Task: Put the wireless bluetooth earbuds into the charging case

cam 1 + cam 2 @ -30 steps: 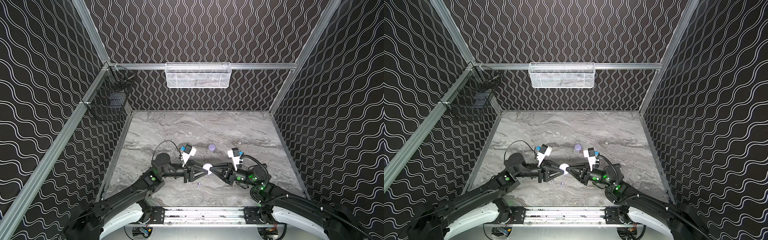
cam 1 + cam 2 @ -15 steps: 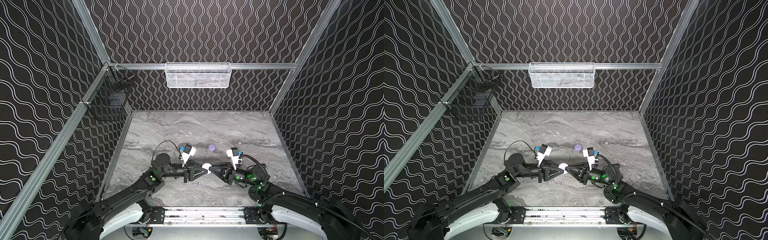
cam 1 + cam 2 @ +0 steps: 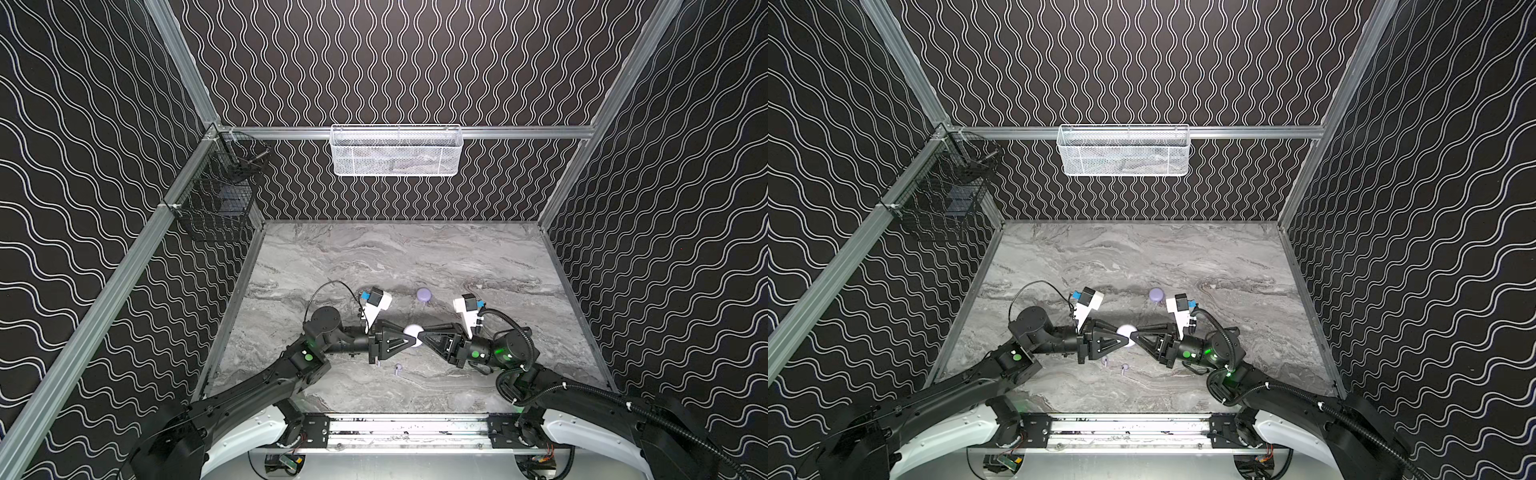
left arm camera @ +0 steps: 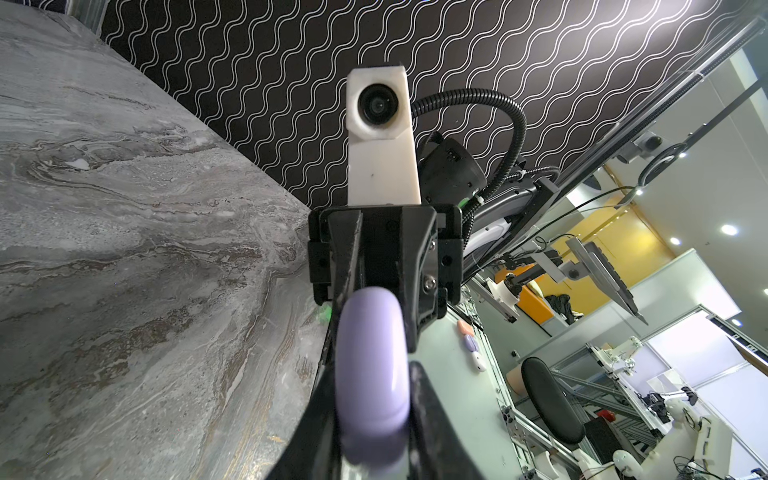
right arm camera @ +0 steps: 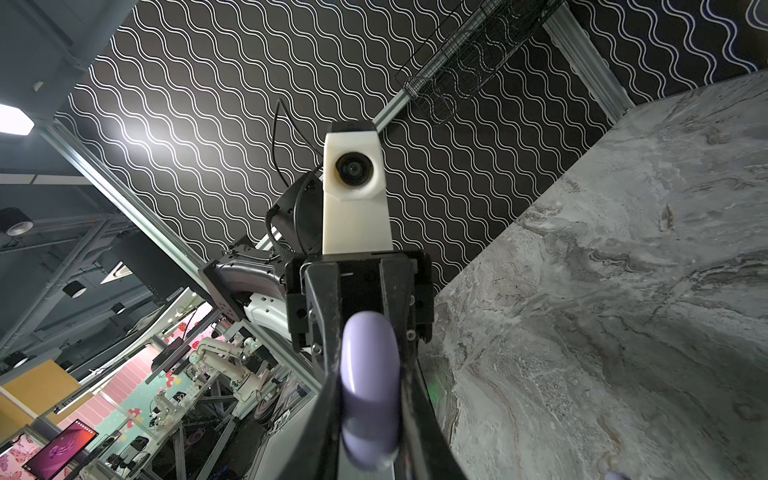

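both top views: high over the front rail [image 3: 407,428], looking down at the whole table [image 3: 374,257], far, near-identical. wrist views: close behind the lavender case [image 4: 372,374], facing each other; each shows the opposite wrist camera [image 4: 380,137].

Black arms [image 3: 266,386], seemingly white shoulder covers [image 3: 245,432]
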### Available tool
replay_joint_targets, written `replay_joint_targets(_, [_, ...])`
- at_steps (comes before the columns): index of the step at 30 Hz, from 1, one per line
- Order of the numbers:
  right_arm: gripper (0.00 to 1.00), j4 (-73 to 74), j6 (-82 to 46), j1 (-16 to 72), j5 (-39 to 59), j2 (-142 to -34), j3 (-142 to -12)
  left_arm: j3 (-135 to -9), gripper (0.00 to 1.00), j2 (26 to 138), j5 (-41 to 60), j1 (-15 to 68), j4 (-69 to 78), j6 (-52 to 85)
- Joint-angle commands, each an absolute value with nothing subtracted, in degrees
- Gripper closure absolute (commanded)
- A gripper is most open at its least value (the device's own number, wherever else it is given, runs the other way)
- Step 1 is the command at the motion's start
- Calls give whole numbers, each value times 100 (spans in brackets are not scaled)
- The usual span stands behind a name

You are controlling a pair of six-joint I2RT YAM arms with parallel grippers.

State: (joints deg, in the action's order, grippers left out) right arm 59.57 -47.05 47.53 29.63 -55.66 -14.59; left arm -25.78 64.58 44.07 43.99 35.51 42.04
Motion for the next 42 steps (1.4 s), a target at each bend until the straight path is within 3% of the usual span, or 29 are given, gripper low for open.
replay_joint_targets(1, [73,6067,-4728,4764,3041,-5578,-1483,-2542,77,6481,4448,4403,3963,4212])
replay_joint_targets(8, [51,5875,-4613,4764,3045,-5378,-1494,-2500,81,6451,4392,4397,3971,4132])
replay_joint_targets(10, [42,5514,-4499,4764,2931,-5151,-1516,-2496,81,6438,4355,4399,3921,4067])
replay_joint_targets(13, [36,4632,-4283,4762,2709,-4779,-1676,-2481,81,6370,4275,4403,3792,3911])
replay_joint_targets(22, [32,112,-3616,4764,1178,-4530,-3469,-2030,81,5904,3652,4409,3644,3348])
replay_joint_targets(31, [32,-710,-3533,4870,910,-4933,-3912,-1632,82,5476,3069,4452,3303,2784])
replay_joint_targets(42, [33,-1792,-3357,5766,-252,-5842,-4706,-1389,80,5144,2283,4457,2263,1707])
